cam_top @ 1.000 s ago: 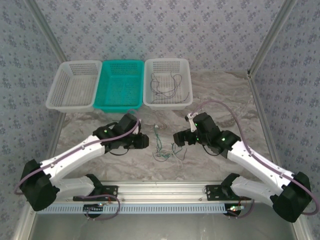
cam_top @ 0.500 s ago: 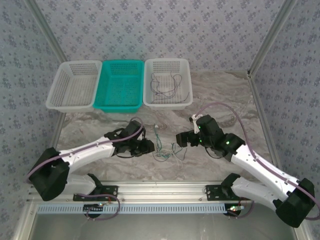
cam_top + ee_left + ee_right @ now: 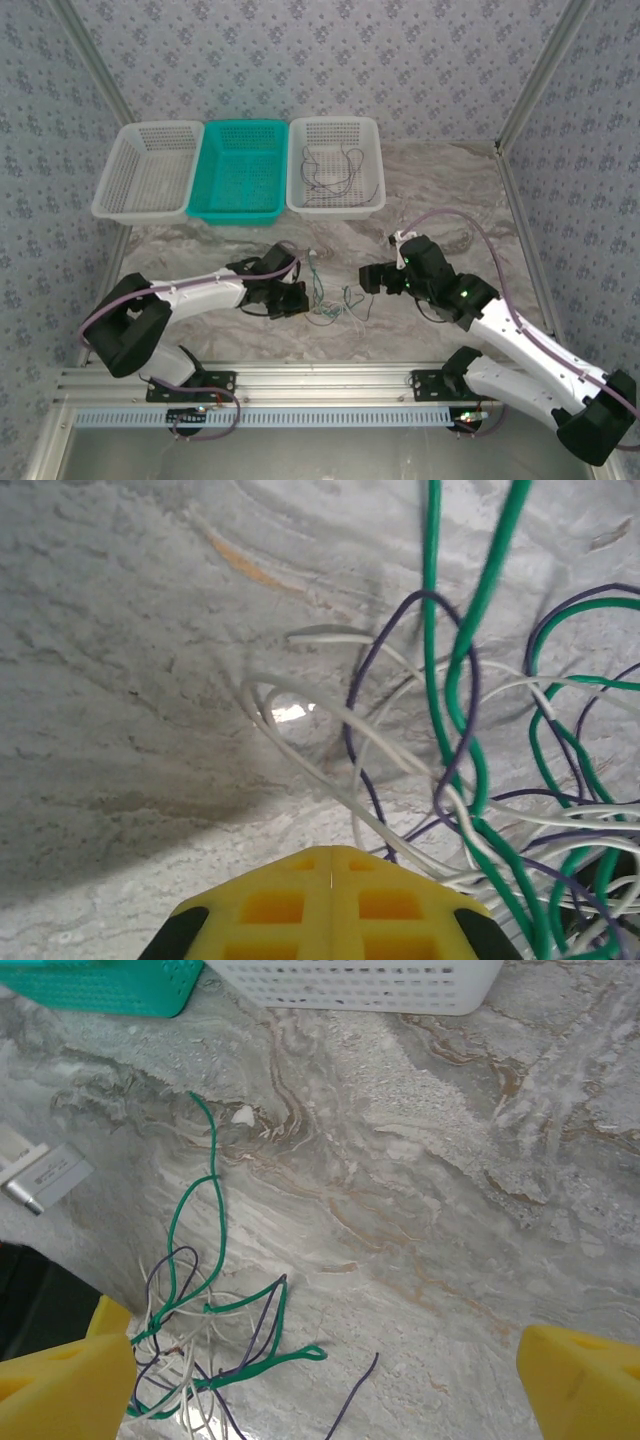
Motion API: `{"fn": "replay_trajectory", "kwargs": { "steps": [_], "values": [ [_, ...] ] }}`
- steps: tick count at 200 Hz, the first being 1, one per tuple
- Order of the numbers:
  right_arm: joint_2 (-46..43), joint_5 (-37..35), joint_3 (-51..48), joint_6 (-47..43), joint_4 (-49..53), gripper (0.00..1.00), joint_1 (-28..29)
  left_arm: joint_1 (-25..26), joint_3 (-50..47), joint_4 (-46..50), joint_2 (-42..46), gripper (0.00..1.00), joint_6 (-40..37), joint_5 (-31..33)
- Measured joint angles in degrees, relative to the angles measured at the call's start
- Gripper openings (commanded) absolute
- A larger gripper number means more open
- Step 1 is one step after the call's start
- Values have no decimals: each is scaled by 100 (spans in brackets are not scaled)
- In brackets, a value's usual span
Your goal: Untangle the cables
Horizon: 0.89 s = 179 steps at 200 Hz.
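**A:** Tangle of thin green, dark purple-grey and white cables (image 3: 330, 300). Where is it?

**B:** On the grey marbled tabletop (image 3: 450, 190), between the two tools. It lies just off the tip of the left gripper (image 3: 297, 298) and a little apart from the right gripper (image 3: 368, 280).

**A:** Left gripper?

**B:** Yellow pads (image 3: 300, 905) pressed together, no gap. White and green strands pass close beside the tip. Whether one is pinched, cannot tell.

**A:** Right gripper?

**B:** Jaws spread wide, holding nothing, touching nothing. The knot lies ahead of the pad on the left-arm side, with bare table ahead of the other pad.

**A:** Lie of the bundle?

**B:** The knot spreads crosswise, from one gripper toward the other. One long green strand (image 3: 205, 1190) runs out of it, pointing away from both grippers toward the baskets.

**A:** Farther out?

**B:** Three perforated plastic baskets in a row, well beyond both tools: left white basket (image 3: 140, 208), teal basket (image 3: 240, 212), right white basket (image 3: 335, 206). The last one holds a few loose wires (image 3: 335, 170).
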<state>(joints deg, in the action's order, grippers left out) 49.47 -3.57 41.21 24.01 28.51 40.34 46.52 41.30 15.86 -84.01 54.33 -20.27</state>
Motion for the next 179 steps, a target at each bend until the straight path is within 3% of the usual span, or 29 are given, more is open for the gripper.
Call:
{"fn": "replay_trajectory", "kwargs": {
  "steps": [43,77,98,145,179],
  "values": [
    [142,660,-120,-1266,-627,100,542,0,693,678,275,0,-605,7],
    [986,813,-120,-2518,-1261,98,1038,0,1104,1019,619,0,-964,-37],
    [1845,859,-120,-2990,-1593,88,1169,0,1335,1191,844,0,-1113,-55],
    [2771,680,-546,-3132,-2605,39,1399,-160,2026,1534,1438,0,-1338,90],
    [2949,579,-990,-2962,-3027,38,1392,-507,2979,1797,1749,0,-1493,247]
  ]
}}
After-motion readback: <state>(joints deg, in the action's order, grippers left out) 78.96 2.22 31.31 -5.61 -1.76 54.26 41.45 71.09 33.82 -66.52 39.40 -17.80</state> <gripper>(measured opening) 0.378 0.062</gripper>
